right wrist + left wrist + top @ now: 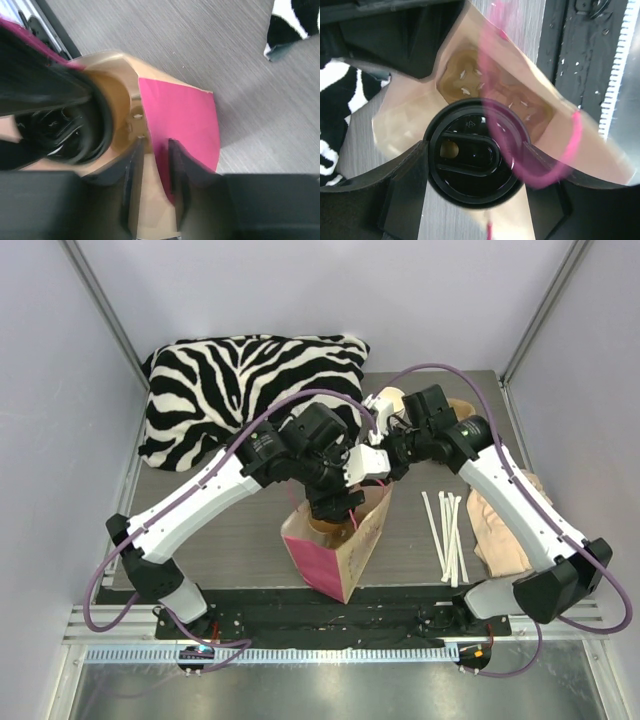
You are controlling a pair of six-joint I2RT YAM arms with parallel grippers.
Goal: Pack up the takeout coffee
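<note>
The takeout coffee (465,187), a cup under a round black lid, hangs in the mouth of a pink paper bag (345,550) with a tan inside (500,90). My left gripper (476,162) is shut on it, one finger on each side of the lid. A pink cord handle (572,145) loops across the lid. My right gripper (156,145) stands at the bag's rim (185,115). Its jaws are slightly apart, one inside the bag and one outside on the pink wall. From above, my left gripper (335,502) hides the lid.
A zebra-striped cushion (250,380) fills the back left. White straws (447,530) and a beige cloth (500,530) lie right of the bag. Cream paper cups (388,398) show behind the right arm. A black rail (330,615) runs along the near edge.
</note>
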